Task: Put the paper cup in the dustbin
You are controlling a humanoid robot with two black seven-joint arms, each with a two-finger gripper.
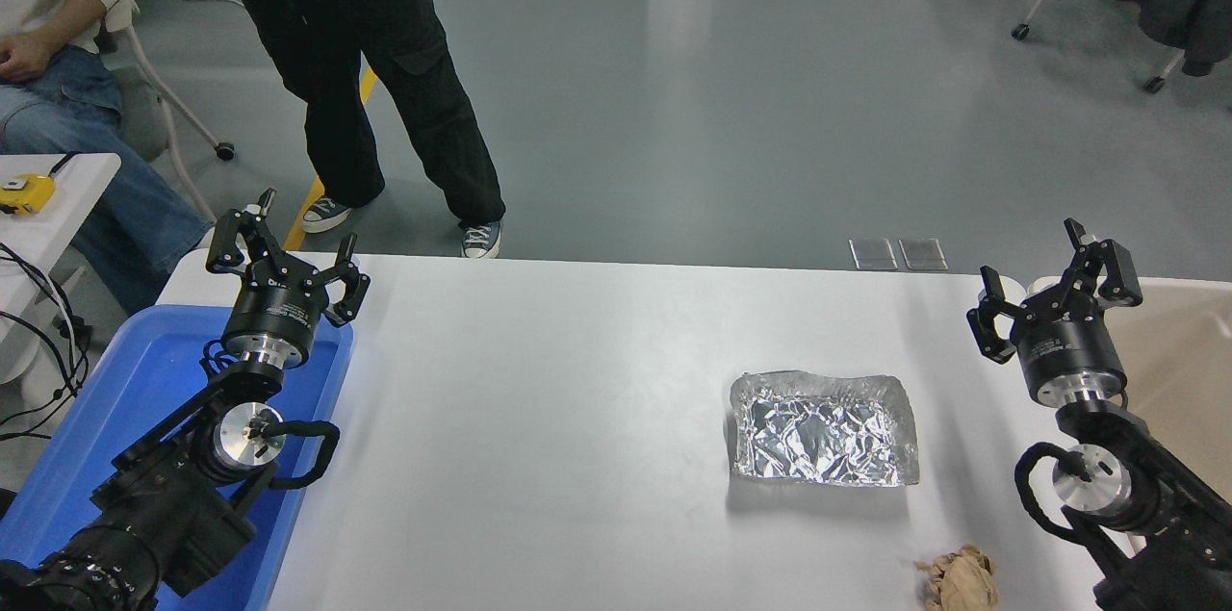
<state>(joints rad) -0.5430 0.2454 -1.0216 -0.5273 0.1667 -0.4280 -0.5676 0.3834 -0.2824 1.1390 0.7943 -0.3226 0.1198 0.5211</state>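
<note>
The paper cup is not in view. The beige dustbin (pixel 1179 370) stands at the table's right edge, partly hidden behind my right arm. My right gripper (pixel 1044 276) is open and empty, raised over the table's far right corner beside the dustbin's left rim. My left gripper (pixel 284 245) is open and empty, parked at the lower left above the blue bin.
A crinkled silver foil tray (pixel 823 428) lies right of the table's middle. A crumpled brown paper ball (pixel 958 580) lies at the front right. A bright blue bin (pixel 106 419) sits at the left edge. One person stands and another sits beyond the far left corner.
</note>
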